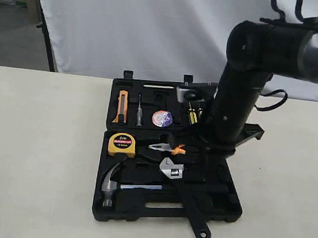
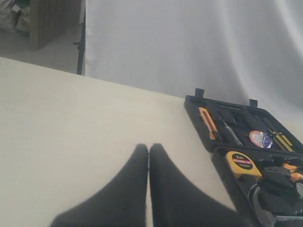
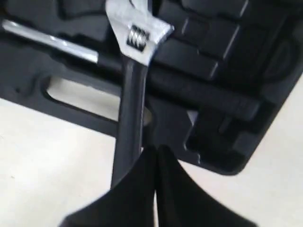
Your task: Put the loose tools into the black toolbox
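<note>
Adjustable wrench is lying slantwise across black toolbox, handle overhanging its front edge. Right gripper, hovering beside that handle, and left gripper are both pressing jaws together, gripping nothing.

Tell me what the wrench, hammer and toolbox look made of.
Wrench: the head looks like bright plated steel, catching light; the handle is dark and matte, perhaps coated or rubber.
Hammer: polished metal head and shaft, with shiny highlights.
Toolbox: black moulded plastic, judging by its shaped recesses and dull sheen.
</note>
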Available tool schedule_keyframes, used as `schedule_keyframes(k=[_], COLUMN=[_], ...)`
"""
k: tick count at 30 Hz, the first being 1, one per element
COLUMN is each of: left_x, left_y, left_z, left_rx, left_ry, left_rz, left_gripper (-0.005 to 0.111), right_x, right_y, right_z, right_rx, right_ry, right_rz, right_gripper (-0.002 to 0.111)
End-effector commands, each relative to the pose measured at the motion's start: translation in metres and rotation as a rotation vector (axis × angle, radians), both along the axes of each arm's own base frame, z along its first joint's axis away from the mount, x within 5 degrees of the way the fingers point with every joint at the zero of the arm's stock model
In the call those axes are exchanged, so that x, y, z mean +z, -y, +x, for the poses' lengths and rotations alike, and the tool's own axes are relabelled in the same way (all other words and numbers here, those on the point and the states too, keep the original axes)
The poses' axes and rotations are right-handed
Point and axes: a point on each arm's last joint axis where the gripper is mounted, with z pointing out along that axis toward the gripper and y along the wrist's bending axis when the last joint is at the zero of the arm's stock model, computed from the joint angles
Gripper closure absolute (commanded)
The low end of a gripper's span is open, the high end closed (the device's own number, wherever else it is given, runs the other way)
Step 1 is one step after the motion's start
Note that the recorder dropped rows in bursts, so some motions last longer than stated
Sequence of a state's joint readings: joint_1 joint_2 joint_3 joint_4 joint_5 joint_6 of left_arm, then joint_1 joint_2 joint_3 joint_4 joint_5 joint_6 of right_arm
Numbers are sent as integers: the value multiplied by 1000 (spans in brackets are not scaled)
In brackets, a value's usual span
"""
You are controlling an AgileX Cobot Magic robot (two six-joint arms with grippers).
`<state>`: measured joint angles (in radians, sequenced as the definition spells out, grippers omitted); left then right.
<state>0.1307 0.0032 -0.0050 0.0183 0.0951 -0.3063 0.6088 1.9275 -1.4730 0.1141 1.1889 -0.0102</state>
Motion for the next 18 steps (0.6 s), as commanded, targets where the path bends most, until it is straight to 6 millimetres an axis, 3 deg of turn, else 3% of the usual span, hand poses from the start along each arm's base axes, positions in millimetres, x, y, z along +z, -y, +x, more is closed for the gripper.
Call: schedule_keyframes(k=[1,8,15,18], left_x=[2,2,2,2], left_y=[-1,-1,-1,-1], left_z=[-1,-1,-1,-1], left_rx=[26,26,26,26], left_ry=[13,13,13,13], left_rz=[2,2,2,2], left_gripper=[106,106,106,106], right_x=[-7,13,-5,-9], right_y=[3,3,7,7], right_z=[-27,-54,-57,-55], right_rx=[41,39,15,22], right_ry=[16,116,170,173], right_rz=[-120,-47,-9,-30], right_gripper=[109,109,108,85])
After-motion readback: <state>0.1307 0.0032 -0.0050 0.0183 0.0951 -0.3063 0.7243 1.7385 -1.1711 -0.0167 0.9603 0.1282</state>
